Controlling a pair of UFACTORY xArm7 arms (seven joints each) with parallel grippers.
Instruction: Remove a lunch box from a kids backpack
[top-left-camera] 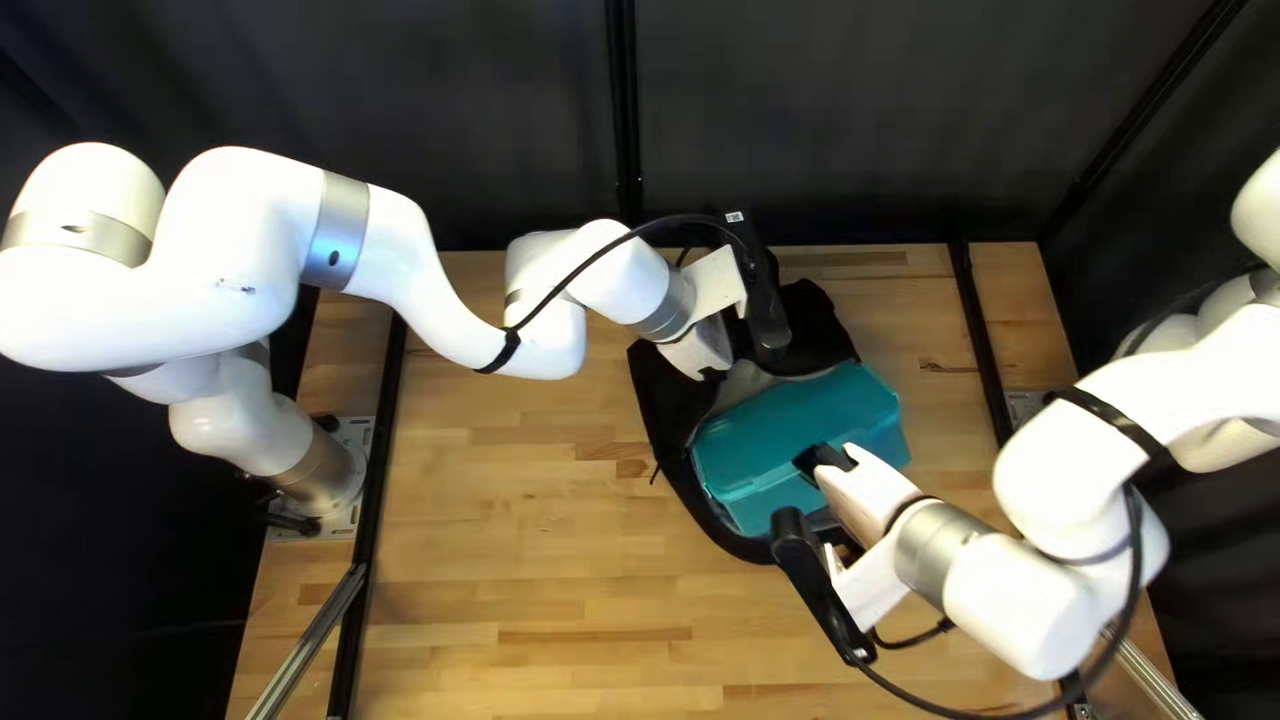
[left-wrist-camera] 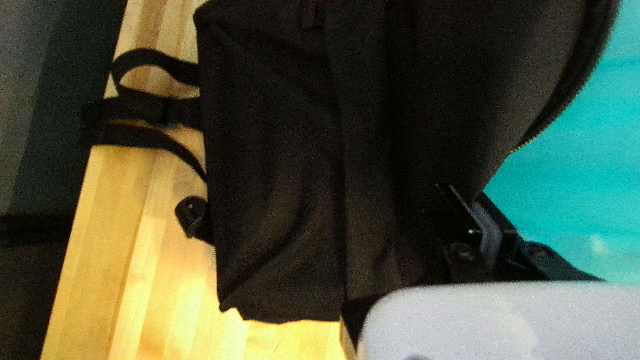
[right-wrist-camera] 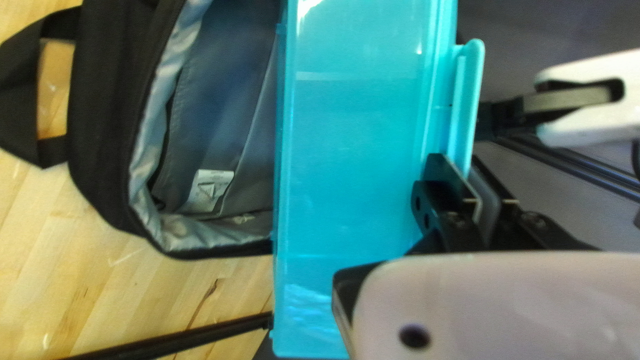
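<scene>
Centrally, a teal lunch box [top-left-camera: 800, 427] slants at the open mouth of the black kids backpack [top-left-camera: 667, 414] on our wooden bench [top-left-camera: 534, 560]. Our right hand [right-wrist-camera: 457, 160] is clamped on the box's narrow side flange [right-wrist-camera: 470, 87], a finger to either face; our left hand [left-wrist-camera: 461, 191] pinches the cloth edge near the zipper [left-wrist-camera: 553, 123]. Whether the box's hidden side has wholly cleared the bag, we cannot tell.

We judge the step to be extraction against an anchored bag. We should keep the left hand steady, draw the box smoothly up and away from it, and avoid twisting: so slim a hold may let the box pivot, slip or drag the lining [right-wrist-camera: 147, 133] along. Only once it is clear should we swing it aside.

Materials: the box is smooth, glossy, apparently stiff plastic, long and straight-edged. The bag is matt, creasing cloth with silvery, puckered lining, fine zipper teeth, flat webbing straps [left-wrist-camera: 150, 107] and a broad carry loop [right-wrist-camera: 17, 93].
</scene>
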